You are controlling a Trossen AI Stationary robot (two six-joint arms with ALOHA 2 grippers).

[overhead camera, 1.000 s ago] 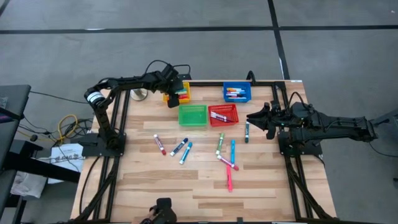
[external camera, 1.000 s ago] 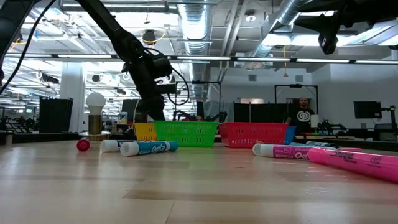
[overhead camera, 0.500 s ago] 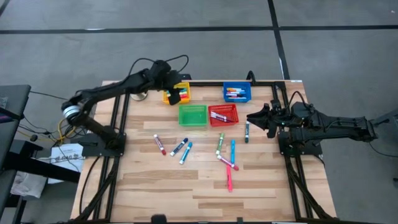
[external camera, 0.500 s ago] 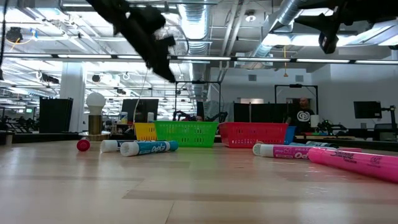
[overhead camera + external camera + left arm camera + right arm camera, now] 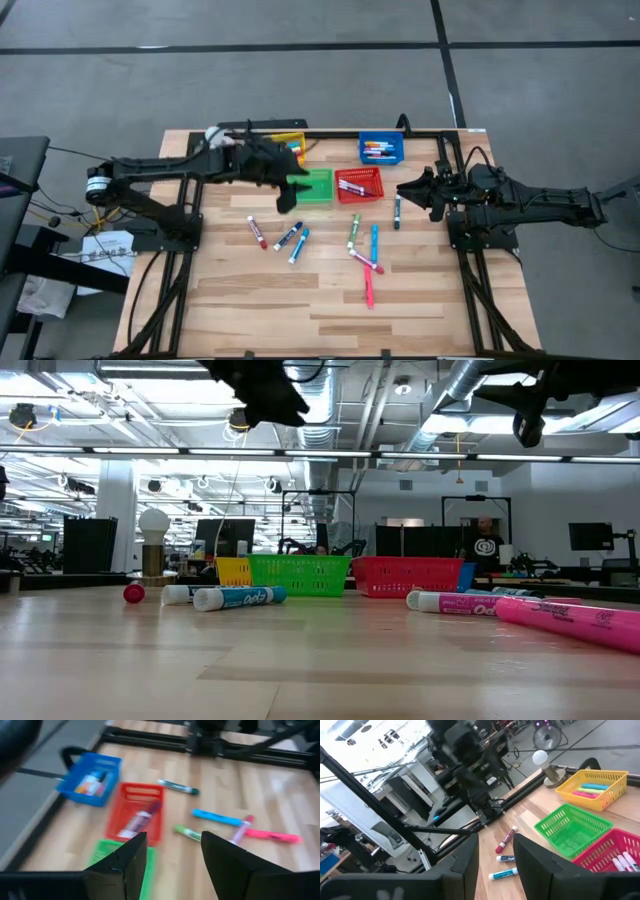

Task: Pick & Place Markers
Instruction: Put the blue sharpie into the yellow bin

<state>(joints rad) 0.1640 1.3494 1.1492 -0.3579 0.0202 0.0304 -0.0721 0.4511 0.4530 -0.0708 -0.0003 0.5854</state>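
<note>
1. Wooden worktop carries loose markers mid-field: red one, two blue, a green/cyan/pink cluster, dark green one.
2. Left gripper hangs over the green basket, jaws spread, empty. The red and blue markers lie just toward the front edge from it, long axes diagonal.
3. Right gripper waits near the dark green marker, jaws spread, empty.
4. Left wrist view shows red basket contents; low view hides them behind mesh.
</note>
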